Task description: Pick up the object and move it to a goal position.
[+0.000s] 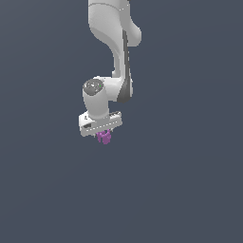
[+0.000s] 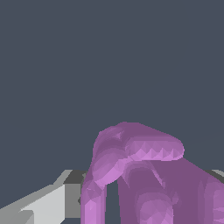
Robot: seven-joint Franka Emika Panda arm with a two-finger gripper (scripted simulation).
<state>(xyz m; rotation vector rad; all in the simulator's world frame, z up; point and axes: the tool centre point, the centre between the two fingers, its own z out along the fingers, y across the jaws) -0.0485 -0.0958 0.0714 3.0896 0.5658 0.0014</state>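
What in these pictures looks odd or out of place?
Nothing stands out. The purple object sits under the gripper between its fingers, and it looks whole. Around it the pictures show only plain grey ground.

The arm (image 1: 116,42) reached down from the top of the exterior view, the hand (image 1: 103,135) at its lower end. The object (image 1: 104,137) sat directly beneath the hand, touching it.

A plain, even slate-grey backdrop (image 1: 190,190) fills both views, flatly lit, featureless.
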